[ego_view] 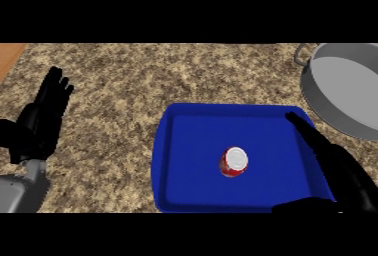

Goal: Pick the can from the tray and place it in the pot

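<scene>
Head view: the red can (234, 162) sat in the blue tray (193, 131), and both hands were open.
Nearest, at the lower right, the right hand (345, 176) lay over the tray's right side, its fingers straight and pointing away and its thumb spread out to the left. It held nothing and did not touch the can. At the left edge, the left hand (40, 122) rested open with its fingers up, over the speckled desk (133, 75). The tray lay on the desk. The can was near the tray's middle, with its white top showing. Farthest, at the upper right, was the grey pot (347, 90), just beyond the tray's far right corner.
</scene>
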You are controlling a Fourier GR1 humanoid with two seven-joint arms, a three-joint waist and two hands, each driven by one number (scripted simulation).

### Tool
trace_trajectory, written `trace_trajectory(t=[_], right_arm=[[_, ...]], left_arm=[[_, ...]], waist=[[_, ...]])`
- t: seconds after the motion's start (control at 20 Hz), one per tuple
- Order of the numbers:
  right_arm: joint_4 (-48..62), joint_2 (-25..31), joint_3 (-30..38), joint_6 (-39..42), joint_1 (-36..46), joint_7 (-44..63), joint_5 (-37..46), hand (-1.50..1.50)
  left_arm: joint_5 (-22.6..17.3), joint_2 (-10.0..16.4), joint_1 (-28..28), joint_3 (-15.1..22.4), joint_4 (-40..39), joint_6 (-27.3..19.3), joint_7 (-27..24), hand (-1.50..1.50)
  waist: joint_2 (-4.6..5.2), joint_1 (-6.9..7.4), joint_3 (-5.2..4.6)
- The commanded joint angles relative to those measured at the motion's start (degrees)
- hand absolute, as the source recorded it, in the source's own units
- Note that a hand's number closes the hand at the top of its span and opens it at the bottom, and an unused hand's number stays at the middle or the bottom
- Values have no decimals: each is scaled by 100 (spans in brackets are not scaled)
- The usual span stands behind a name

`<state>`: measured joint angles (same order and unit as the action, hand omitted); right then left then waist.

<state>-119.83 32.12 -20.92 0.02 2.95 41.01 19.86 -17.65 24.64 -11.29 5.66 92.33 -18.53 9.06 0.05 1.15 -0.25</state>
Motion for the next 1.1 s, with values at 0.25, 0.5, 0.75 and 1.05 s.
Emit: trace_trajectory(t=[0.25, 0.5, 0.75, 1.05], right_arm=[[222, -1319, -1150, 882, 1415, 2497, 297, -150], [1028, -1920, -955, 996, 1786, 2294, 456, -150], [1376, -1923, -1041, 1074, 1551, 2218, 711, -150], [1692, -2144, -1059, 954, 1229, 1969, 1316, -150]], left_arm=[[116, -137, 146, -172, 36, 81, -30, 0], [289, -262, -221, -371, -265, 167, 100, 0], [294, -342, 123, -398, 6, 304, 17, 0], [558, -476, -95, -453, -178, 290, 177, 0]], waist=[[-14, -73, 20], [-6, -99, 22], [-11, -88, 22], [-7, -113, 24]])
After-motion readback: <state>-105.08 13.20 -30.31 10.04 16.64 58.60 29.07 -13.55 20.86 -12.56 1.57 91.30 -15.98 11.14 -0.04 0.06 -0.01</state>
